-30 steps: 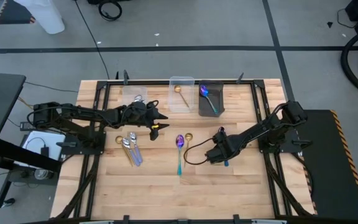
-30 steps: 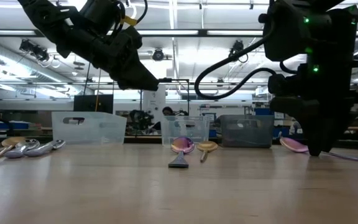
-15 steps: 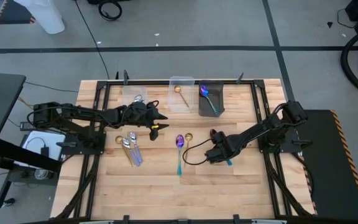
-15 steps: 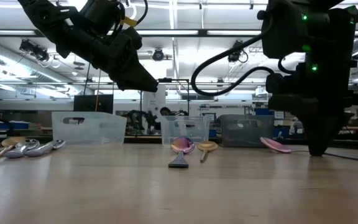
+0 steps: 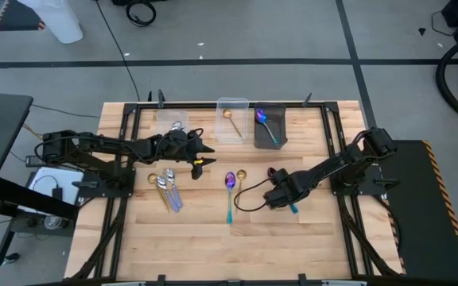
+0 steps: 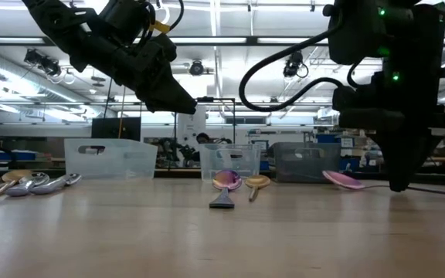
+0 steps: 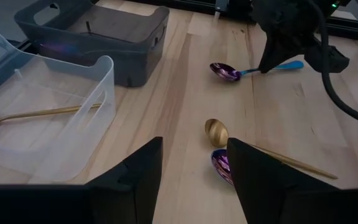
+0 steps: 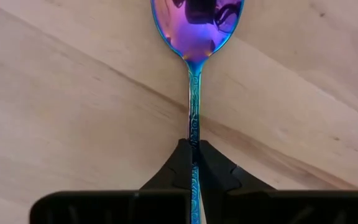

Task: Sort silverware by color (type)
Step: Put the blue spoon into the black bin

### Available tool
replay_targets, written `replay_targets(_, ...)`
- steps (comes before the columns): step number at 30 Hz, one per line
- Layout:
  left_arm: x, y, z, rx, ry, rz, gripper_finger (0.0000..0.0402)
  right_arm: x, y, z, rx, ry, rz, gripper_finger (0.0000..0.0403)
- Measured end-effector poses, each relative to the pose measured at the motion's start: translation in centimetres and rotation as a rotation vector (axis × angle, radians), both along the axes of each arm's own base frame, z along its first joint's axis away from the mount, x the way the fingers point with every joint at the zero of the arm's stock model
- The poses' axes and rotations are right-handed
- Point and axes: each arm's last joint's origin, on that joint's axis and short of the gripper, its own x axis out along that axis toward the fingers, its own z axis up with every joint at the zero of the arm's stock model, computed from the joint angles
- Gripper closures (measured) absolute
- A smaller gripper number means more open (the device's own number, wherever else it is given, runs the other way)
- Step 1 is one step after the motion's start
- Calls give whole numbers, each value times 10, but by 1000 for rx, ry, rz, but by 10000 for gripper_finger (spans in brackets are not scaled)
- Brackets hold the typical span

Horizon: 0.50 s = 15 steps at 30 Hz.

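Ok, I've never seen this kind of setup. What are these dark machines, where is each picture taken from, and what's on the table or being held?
These are two robot arms at a wooden table, each ending in a two-finger gripper. One picture looks straight down, one looks level across the tabletop, and two come from cameras on the wrists. The right gripper is shut on the handle of an iridescent purple spoon lying on the wood. The left gripper hangs open above the table near the bins. At the back stand two clear bins and a dark bin. The middle bin holds a gold spoon. Loose on the table lie silver spoons, another purple spoon and another gold one.
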Motion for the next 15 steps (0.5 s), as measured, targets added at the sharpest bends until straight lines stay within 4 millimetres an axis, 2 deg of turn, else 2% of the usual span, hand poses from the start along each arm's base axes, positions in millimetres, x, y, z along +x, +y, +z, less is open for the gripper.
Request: replay_targets(15,0,0,0,0,0,0,214,2,-7,2,22,10,16,388)
